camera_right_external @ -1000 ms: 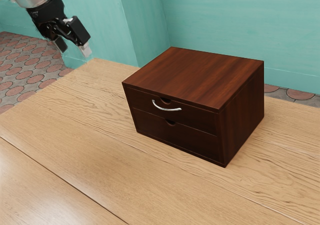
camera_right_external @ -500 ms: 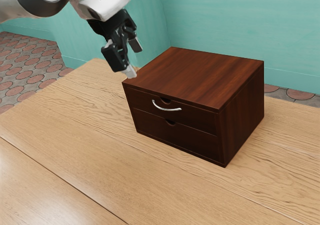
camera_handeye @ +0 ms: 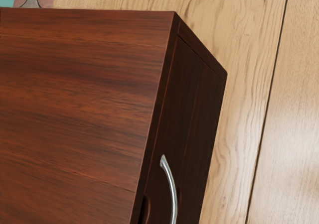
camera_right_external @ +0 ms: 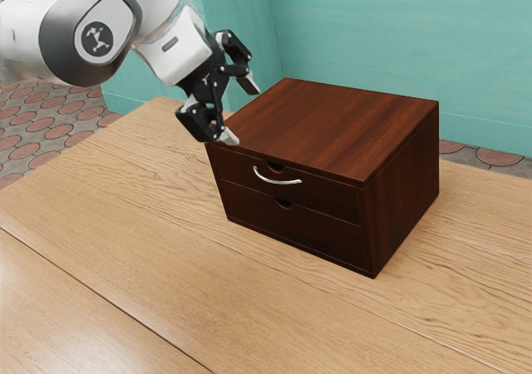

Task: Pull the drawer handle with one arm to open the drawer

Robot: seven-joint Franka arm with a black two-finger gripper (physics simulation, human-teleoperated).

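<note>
A dark wooden cabinet [camera_right_external: 332,125] with two drawers stands on the table. Its top drawer [camera_right_external: 320,189] carries a curved silver handle [camera_right_external: 277,177] and sits flush with the front. My gripper [camera_right_external: 239,110] hovers open at the cabinet's upper front corner on the exterior view's left, above and to the left of the handle, with nothing between its fingers. In the wrist view the cabinet top [camera_handeye: 75,109] lies under my hand, with the handle [camera_handeye: 170,189] on the drawer front [camera_handeye: 194,134] beside it.
The lower drawer [camera_right_external: 299,223] has only a small notch and is flush too. A light wooden table [camera_right_external: 150,249] spreads wide in front of the cabinet. A teal wall [camera_right_external: 374,33] rises behind, with tiled floor [camera_right_external: 41,108] beyond the table's far left.
My arm has swung in from the upper left toward the cabinet, and the gripper has come down to the cabinet's front left corner. The drawers have not moved.
</note>
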